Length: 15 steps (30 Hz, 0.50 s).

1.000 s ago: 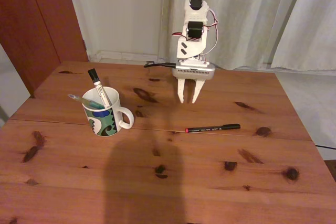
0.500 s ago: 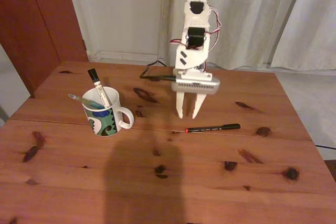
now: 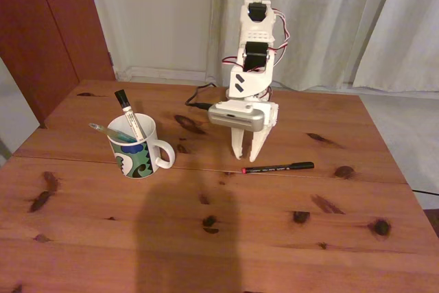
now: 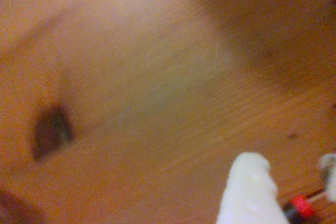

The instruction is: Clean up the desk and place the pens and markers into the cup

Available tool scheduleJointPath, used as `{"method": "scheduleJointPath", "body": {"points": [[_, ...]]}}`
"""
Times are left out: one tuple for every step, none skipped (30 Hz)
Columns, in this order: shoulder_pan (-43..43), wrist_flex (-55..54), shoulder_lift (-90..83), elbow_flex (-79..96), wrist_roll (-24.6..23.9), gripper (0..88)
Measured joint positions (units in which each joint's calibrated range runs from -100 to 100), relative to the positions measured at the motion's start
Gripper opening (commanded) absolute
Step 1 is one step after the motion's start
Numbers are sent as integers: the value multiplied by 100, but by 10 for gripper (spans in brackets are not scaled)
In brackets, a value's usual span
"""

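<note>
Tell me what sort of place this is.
Probably a room at home, not a lab: a knotty pine table, pale curtains behind it, and a patterned mug holding a marker.

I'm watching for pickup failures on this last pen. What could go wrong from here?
The gripper hangs near the red end of the black pen, so an end grasp may let it tip or slip. The cup already holds a marker and green pen, which could block the drop.
</note>
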Motion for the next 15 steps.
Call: {"method": "scheduleJointPath", "body": {"points": [[0, 0, 0, 0, -195, 0], [0, 0, 0, 0, -391, 6], [0, 0, 0, 0, -571, 8], [0, 0, 0, 0, -708, 7], [0, 0, 0, 0, -786, 6], [0, 0, 0, 0, -830, 6], [0, 0, 0, 0, -855, 6], [0, 0, 0, 0, -869, 6], [0, -8, 0, 0, -884, 6], [7, -8, 0, 0, -889, 6], [22, -8, 0, 0, -889, 6], [37, 8, 0, 0, -889, 6], [51, 50, 0, 0, -918, 6], [59, 116, 0, 0, -928, 6], [66, 232, 0, 0, -933, 6]]}}
